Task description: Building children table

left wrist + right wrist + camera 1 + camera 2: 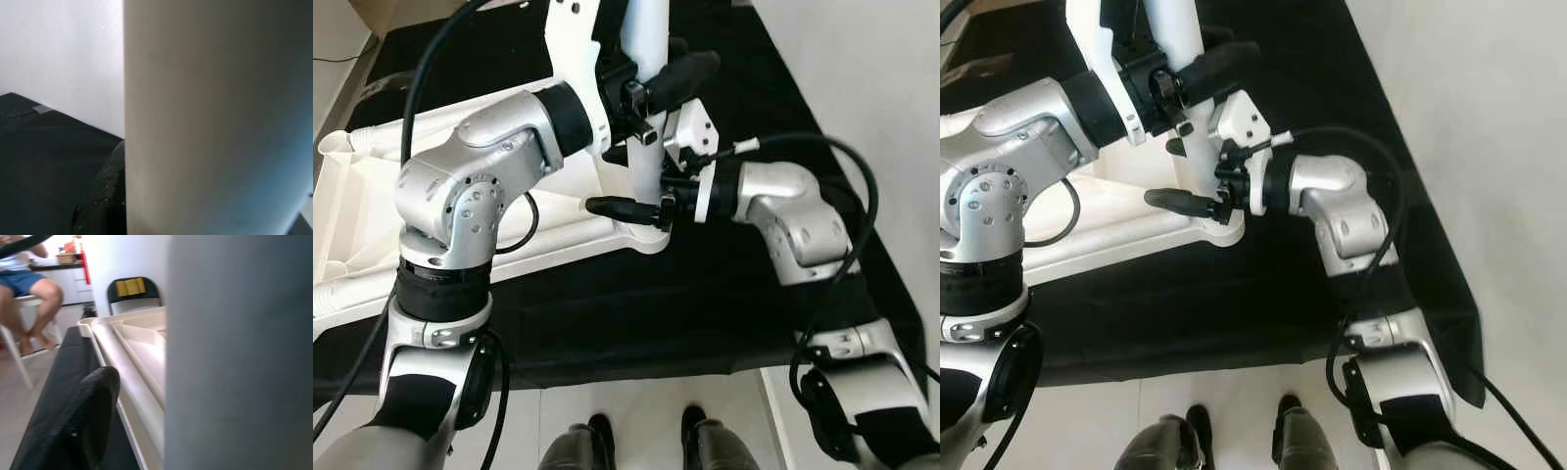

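robot feet: two dark feet [641, 436] standing on pale tiled floor [646, 401], at the edge of a black-covered table.
right gripper [636, 208]: reaching low at the base of the white round plastic table leg [646, 147], one long black finger [622, 207] lying across the leg's front; second finger hidden, so pinching is only likely.
left gripper [656, 88]: clamping the same leg higher up, fingers pinching it, one black finger [683, 73] wrapping the side.
table leg: standing upright in the corner socket of the upturned white plastic tabletop [372, 235].
tabletop: lying upside down on the black-covered table.
step: seating the leg in its socket, judging by the grips.
how to: keeping the leg vertical, pressing straight down, twisting only if it binds.
background: a seated person [29, 289] and a black folding chair [129, 291].
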Controlling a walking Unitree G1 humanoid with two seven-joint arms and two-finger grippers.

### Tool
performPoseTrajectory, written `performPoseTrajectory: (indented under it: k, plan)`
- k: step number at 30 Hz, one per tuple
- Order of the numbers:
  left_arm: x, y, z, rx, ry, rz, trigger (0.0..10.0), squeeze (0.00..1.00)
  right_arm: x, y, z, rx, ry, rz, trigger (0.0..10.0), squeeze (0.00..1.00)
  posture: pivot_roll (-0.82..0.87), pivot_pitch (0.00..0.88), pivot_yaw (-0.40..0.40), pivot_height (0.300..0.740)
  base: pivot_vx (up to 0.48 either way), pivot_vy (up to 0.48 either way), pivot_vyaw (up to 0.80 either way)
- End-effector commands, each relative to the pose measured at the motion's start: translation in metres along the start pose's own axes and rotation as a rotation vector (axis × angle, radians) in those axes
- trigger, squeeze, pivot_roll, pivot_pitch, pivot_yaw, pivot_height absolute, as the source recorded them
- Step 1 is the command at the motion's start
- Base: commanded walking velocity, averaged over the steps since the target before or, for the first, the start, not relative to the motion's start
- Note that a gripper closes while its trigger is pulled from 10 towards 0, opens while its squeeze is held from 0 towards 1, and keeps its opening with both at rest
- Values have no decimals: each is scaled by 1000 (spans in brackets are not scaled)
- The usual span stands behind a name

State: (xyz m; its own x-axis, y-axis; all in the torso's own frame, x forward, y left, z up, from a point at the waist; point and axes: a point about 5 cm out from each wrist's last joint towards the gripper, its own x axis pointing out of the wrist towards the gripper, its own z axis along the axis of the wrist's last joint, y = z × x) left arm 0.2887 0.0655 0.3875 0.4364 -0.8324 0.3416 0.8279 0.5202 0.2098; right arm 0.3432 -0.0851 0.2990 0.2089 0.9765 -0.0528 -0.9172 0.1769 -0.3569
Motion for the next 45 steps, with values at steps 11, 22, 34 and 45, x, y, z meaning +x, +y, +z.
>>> performPoseTrajectory:
  k: [11,22,34,45]
  plan:
    - [9,-23,7,-32,-20,-87,0,0,31,12,0,-27,40,418,0,0,34,318,97,740,0,0,0]
    - [0,-30,17,-56,-51,-72,10000,1000,28,10,-8,-48,23,442,0,0,16,309,95,740,0,0,0]
    - [-39,0,-5,-107,-9,188,10000,1000,11,51,-73,184,372,-378,0,0,-11,328,59,740,0,0,0]
    - [-98,-7,-44,-165,107,393,10000,0,-12,53,-78,357,297,-942,0,0,-16,318,55,740,0,0,0]
